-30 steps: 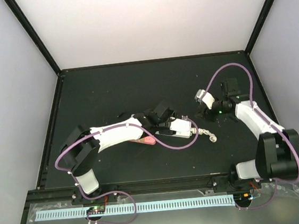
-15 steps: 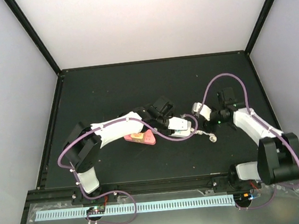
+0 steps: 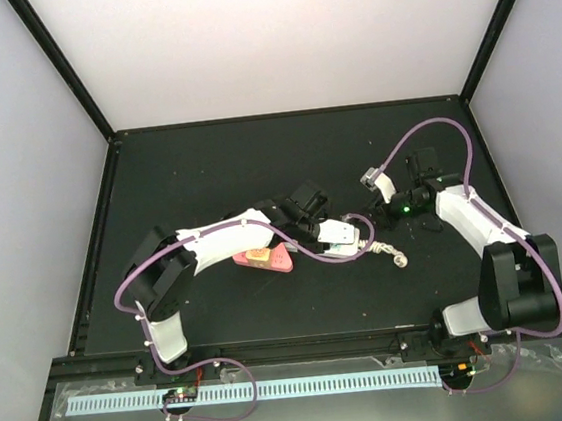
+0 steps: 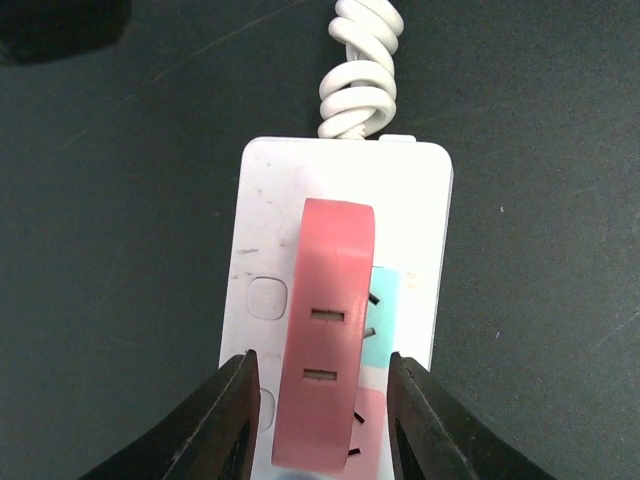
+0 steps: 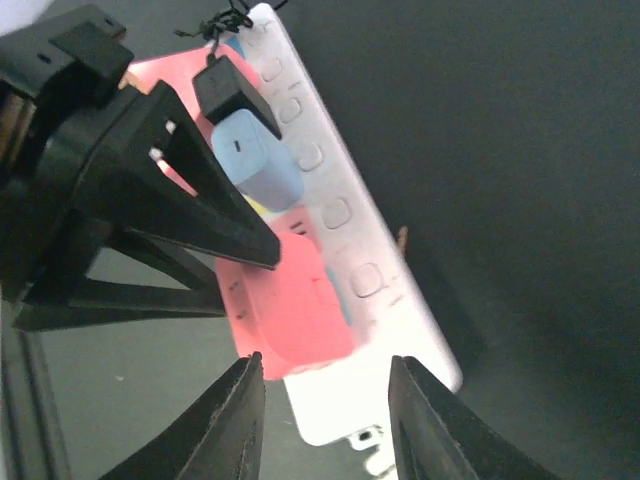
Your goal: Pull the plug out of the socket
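Dark bench (image 3: 187, 180) under the rig, and the socket (image 4: 270, 200) lies flat on it, long, white, face up. My left arm (image 3: 224, 242) stretches out over the socket; my right arm (image 3: 473, 220) bends in towards its cord end. The left fingers (image 4: 228, 420) straddle the pink plug (image 4: 325, 350) seated in the socket near that end. They are parted, with a sliver of white showing on each side, so I'd say not quite pinching, though the angle is steep. The right fingers (image 5: 232, 425) stand apart with nothing between them, off the socket's cord end and not touching it. Further along the socket sits a light blue plug (image 5: 255, 160). The coiled white cord (image 4: 360, 70) leaves the socket's short end.
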